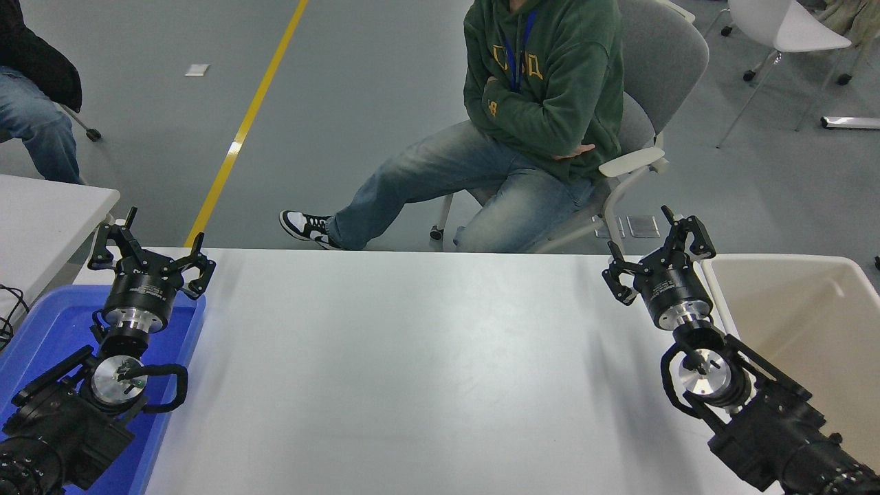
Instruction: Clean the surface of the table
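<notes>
The table surface [426, 371] is a wide plain white top that fills the middle of the head view, with nothing lying on it. My right gripper [658, 251] is open and empty, held above the table's far right part, just left of the beige bin. My left gripper [149, 249] is open and empty, parked above the far end of the blue tray at the table's left edge.
A blue plastic tray [41, 330] lies at the left under my left arm. A beige bin [811, 330] stands at the right edge. A smaller white table [41, 220] is at the far left. A person in a green hoodie [543, 89] sits beyond the far edge.
</notes>
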You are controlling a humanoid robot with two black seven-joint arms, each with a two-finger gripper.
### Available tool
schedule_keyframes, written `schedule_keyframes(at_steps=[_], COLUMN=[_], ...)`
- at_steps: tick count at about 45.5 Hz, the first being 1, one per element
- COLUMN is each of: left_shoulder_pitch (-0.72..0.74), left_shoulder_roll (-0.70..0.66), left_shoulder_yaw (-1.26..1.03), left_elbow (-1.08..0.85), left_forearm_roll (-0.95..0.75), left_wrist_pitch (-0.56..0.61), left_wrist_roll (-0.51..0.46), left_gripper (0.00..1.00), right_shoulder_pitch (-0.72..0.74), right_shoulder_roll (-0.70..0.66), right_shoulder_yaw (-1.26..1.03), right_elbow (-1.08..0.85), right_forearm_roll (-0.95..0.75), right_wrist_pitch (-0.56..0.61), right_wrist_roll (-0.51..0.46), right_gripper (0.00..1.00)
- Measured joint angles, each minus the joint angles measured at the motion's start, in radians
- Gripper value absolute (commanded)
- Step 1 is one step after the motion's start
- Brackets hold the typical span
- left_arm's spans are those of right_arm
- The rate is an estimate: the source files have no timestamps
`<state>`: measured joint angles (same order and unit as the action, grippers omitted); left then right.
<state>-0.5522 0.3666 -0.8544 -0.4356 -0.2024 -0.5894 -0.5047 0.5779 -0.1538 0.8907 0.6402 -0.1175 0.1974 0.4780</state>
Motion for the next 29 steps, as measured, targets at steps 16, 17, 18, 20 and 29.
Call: schedule_keyframes(at_steps=[16,17,18,20,29], left_shoulder_pitch=[0.000,0.000,0.000,0.000,0.000], left_shoulder_roll=[0.000,0.000,0.000,0.000,0.000], left_shoulder_yaw=[0.000,0.000,0.000,0.000,0.000], left_elbow=[0.000,0.000,0.000,0.000,0.000], left_forearm_roll=[0.000,0.000,0.000,0.000,0.000], left_wrist_pitch=[0.000,0.000,0.000,0.000,0.000], left_wrist_roll=[0.000,0.000,0.000,0.000,0.000], left_gripper=[1.00,1.00,1.00,1.00,1.00], right_shoulder_pitch=[0.007,0.007,0.007,0.007,0.007], right_shoulder_roll=[0.012,0.013,0.013,0.013,0.016], right_shoulder_yaw=[-0.006,-0.007,-0.007,-0.007,-0.008], right_elbow=[-0.051,-0.054,-0.056,-0.060,-0.072], right_forearm_roll=[-0.078,-0.081,-0.083,-0.087,-0.097], right_wrist_pitch=[-0.013,-0.013,-0.013,-0.014,-0.015], right_wrist_roll=[0.069,0.071,0.072,0.075,0.082], right_gripper=[1.00,1.00,1.00,1.00,1.00])
